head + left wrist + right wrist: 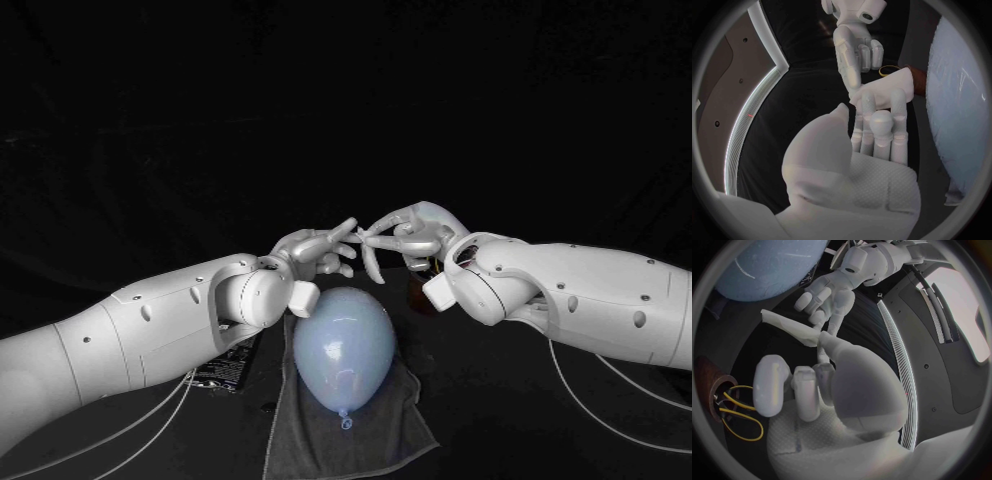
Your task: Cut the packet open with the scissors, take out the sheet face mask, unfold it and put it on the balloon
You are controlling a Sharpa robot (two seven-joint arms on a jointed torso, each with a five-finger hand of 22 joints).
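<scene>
**A:** Any containers, and what's in them?

**B:** One brown holder (712, 382), standing near the rounded end of the balloon (343, 345), under the right wrist. The scissors (737, 412) sit in it, yellow handle loops up.

**A:** And the sheet mask?

**B:** The sheet mask (786, 326) is up off the bench (555, 430), folded into a pale strip. It is pinched by the right hand (411, 228), and the two hands meet above the balloon's far end. The left hand is still part open beside it.

**A:** What do the views add to each other?

**B:** The wrist views show the fingertips on the mask, and the right one shows the loops in the holder. The head view shows the pale blue balloon lying on a dark towel (353, 435), knot towards the robot. It also shows the dark packet (231, 368) beside the towel, partly under the left arm.
</scene>
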